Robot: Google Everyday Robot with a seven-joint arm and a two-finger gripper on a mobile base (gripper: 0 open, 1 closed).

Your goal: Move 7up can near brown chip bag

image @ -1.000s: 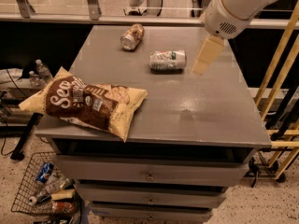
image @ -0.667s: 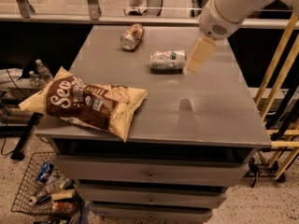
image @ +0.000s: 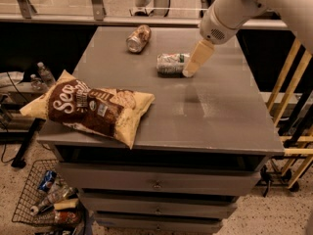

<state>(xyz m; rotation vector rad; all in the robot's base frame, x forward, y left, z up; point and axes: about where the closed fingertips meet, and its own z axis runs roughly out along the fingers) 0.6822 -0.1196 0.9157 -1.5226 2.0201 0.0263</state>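
Note:
The 7up can [image: 171, 63], silvery with green patches, lies on its side on the grey cabinet top [image: 220, 111], at the back centre. My gripper [image: 190, 72] hangs from the white arm at the upper right, its tip right at the can's right end. The frames do not show whether it touches the can. The brown chip bag [image: 90, 105], with white script and pale yellow ends, lies at the front left of the top, well apart from the can.
A brownish-gold can [image: 138, 38] lies on its side at the back left. The cabinet has drawers below. A wire basket [image: 46, 199] with bottles sits on the floor at the left. A yellow wooden frame [image: 293, 106] stands at the right.
My gripper has moved left and down, from beside the can's right to its right end. The can and the bag have not moved.

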